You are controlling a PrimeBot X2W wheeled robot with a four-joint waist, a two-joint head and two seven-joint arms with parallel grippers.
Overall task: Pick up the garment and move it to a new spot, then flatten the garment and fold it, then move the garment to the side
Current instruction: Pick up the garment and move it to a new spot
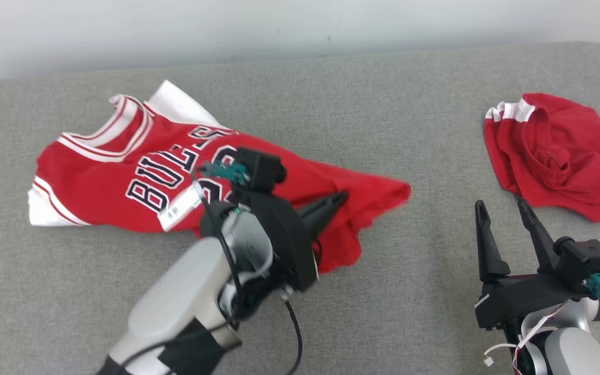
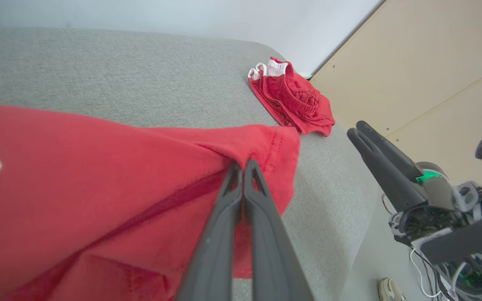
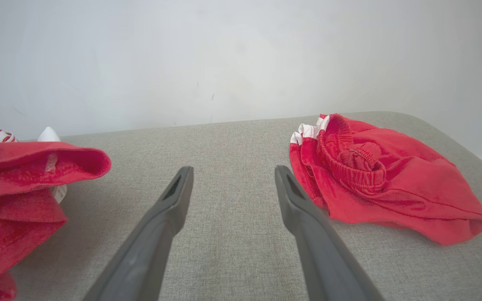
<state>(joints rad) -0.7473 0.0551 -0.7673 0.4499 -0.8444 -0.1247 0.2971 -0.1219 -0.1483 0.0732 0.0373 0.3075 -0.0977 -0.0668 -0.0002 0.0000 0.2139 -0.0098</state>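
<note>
On the grey cushion [image 1: 331,88], well left of the red shorts [image 1: 560,156], our left tool [image 2: 243,167] clamps the hem of the jersey [image 1: 138,177] while our right tool [image 1: 502,205] hangs released near the shorts; we fear the thin pinch slipping if cloth drags.

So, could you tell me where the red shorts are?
In the head view the red shorts lie crumpled at the far right of the grey cushion, just beyond the open right gripper.
</note>
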